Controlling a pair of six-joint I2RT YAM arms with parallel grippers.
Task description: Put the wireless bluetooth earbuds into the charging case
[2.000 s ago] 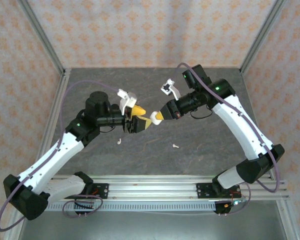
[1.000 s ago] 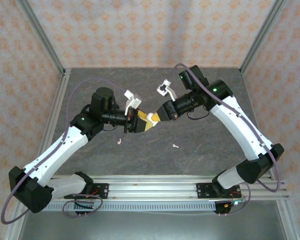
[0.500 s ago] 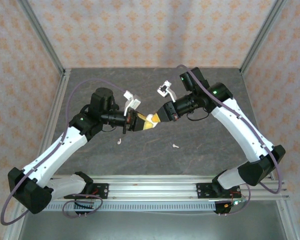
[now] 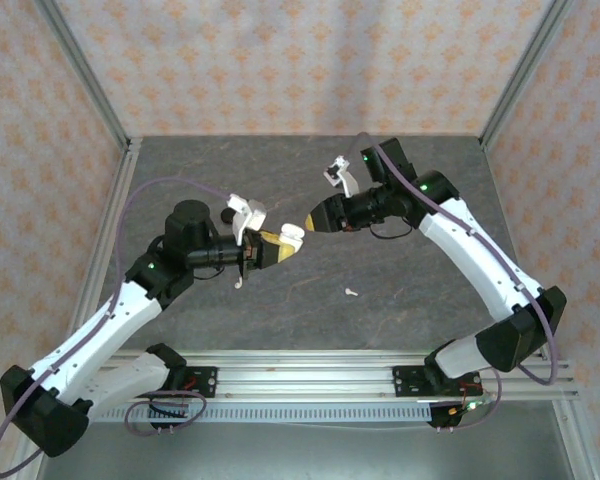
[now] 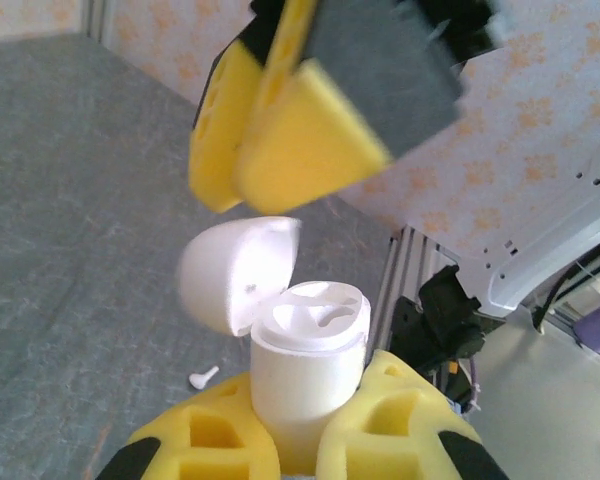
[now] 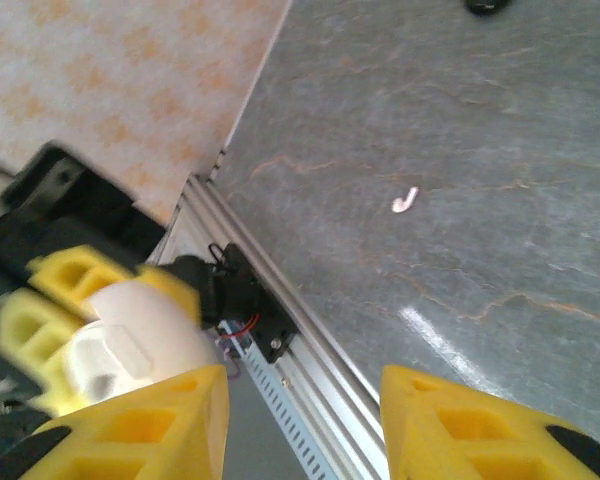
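Nearest the arm bases, two earbuds lie loose on the grey surface (image 4: pixel 400 260), well apart: one earbud (image 4: pixel 351 293) toward the right arm's side, the other earbud (image 4: pixel 239 283) just on the near side of the left tool (image 4: pixel 270 248). That tool is clamped on the body of the white charging case (image 5: pixel 308 352), held off the surface, lid hinged open. Just beyond, the right tool (image 4: pixel 313 222) hangs with fingers spread, gripping nothing, clear of the case.

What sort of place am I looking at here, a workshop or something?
Probably a robot test booth: white jointed left arm and right arm bolted to a silver aluminium rail, a grey stone-patterned tabletop, orange-patterned wall panels.
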